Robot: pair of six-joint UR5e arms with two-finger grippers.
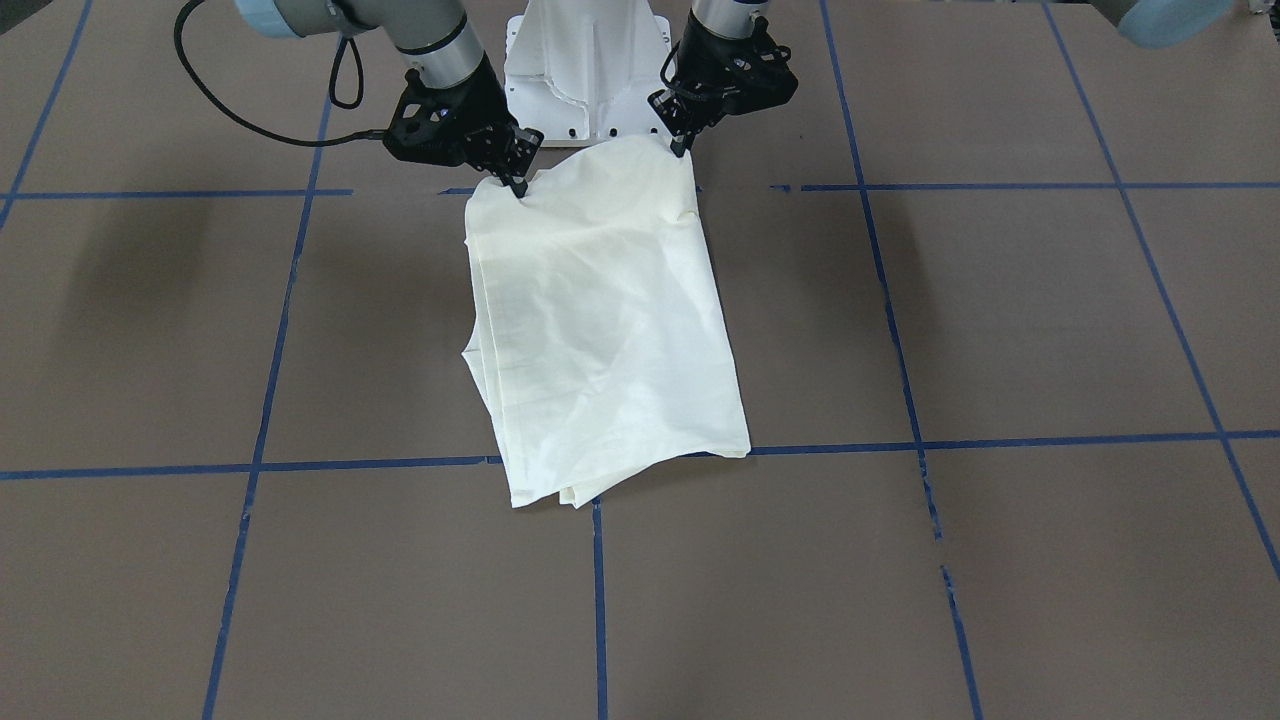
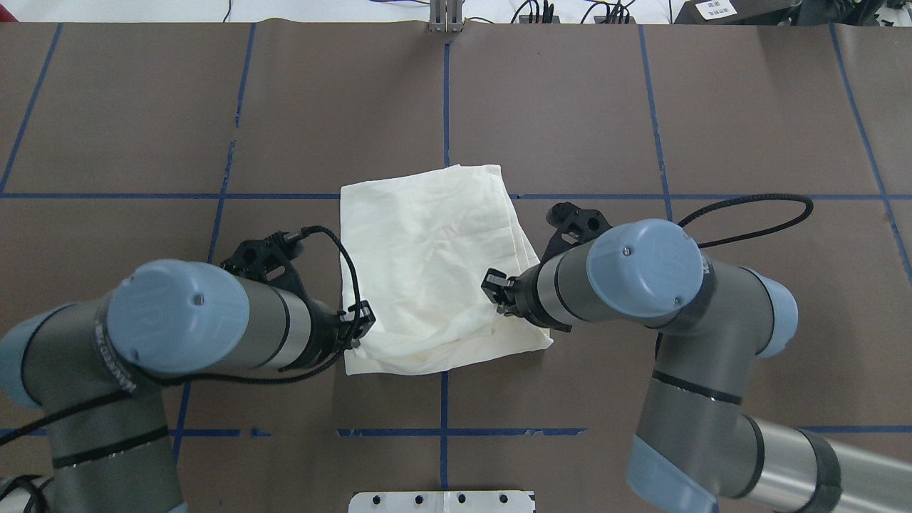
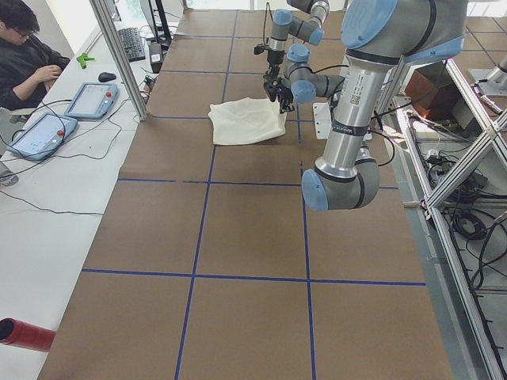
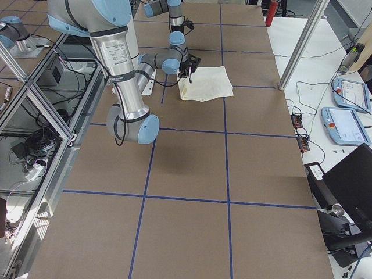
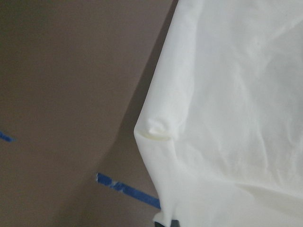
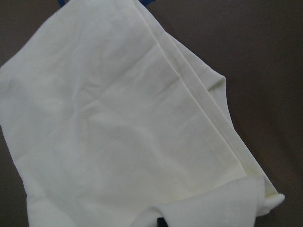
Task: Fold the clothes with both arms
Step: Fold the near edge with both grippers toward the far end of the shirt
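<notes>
1. Cream, plain side up: shows the shirt point(image 1: 600, 330) already folded into a layered rectangle mid-way across the brown table point(image 1: 1000, 320); probably leaves one last fold and a smoothing.
2. Finds the left gripper point(image 1: 683, 148) and right gripper point(image 1: 517, 186) at its two robot-side corners, each pinched closed on cloth.
</notes>
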